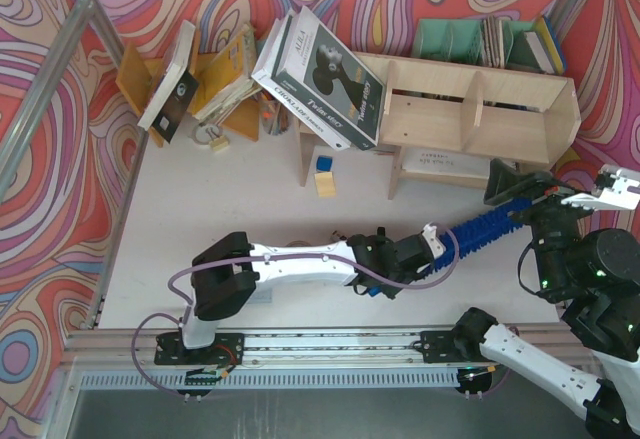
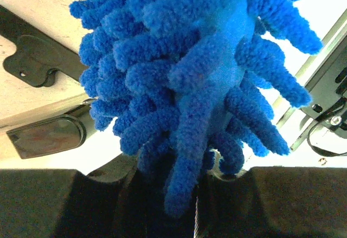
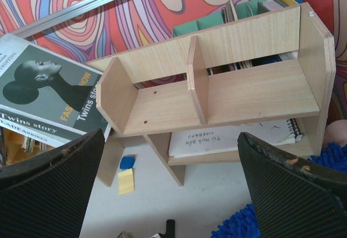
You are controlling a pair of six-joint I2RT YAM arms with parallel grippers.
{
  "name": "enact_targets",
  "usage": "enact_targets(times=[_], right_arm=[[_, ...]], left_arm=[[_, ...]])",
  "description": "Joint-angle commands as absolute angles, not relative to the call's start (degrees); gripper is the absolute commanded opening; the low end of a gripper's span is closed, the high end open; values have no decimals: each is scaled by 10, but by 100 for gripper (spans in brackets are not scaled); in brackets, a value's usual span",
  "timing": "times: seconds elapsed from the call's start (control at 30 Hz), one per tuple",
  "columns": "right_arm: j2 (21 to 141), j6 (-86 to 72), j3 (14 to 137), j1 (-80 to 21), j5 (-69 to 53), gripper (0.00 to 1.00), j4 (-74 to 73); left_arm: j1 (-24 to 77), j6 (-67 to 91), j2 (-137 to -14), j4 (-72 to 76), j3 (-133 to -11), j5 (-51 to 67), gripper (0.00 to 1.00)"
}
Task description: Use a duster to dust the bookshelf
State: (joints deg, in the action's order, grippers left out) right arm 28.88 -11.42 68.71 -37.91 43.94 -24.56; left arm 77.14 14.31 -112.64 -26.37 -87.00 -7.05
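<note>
The duster (image 1: 487,223) is bright-blue and fluffy and lies slantwise over the table at the right. My left gripper (image 1: 431,246) is shut on its near end. In the left wrist view the duster (image 2: 195,70) fills the frame, with my left gripper (image 2: 190,194) closed round its base. My right gripper (image 1: 507,187) is open and empty over the duster's far tip, just in front of the bookshelf (image 1: 480,109). In the right wrist view my right gripper (image 3: 171,156) faces the pale plywood bookshelf (image 3: 227,100), and the duster's tip (image 3: 238,228) shows at the bottom.
Big books (image 1: 322,74) lean on the bookshelf's left end. An orange-brown rack (image 1: 215,79) with books stands at the back left. A green file holder (image 1: 470,39) is behind the shelf. A white booklet (image 3: 233,137) lies on the lower tier. Yellow (image 1: 325,183) and blue (image 1: 323,162) blocks lie beside the shelf's leg.
</note>
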Motion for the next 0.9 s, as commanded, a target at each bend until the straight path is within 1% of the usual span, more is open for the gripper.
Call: enact_targets(times=[0.0,0.13,0.33,0.87], right_arm=[[284,-113,683,-381,449,99,-238],[282,-116,682,-381,448,99,-236],[281,-117,677,-381,448,99,-236],[277,-121,674,-382,449,99,-241]], left_arm=[[768,139,-1073,-233,-872,-102,0],[768,132,-1037,-242,-883,-101,0],[768,133,-1023,-242,-877,-91,0],[756,130,-1136,-295,-889,-49,0]])
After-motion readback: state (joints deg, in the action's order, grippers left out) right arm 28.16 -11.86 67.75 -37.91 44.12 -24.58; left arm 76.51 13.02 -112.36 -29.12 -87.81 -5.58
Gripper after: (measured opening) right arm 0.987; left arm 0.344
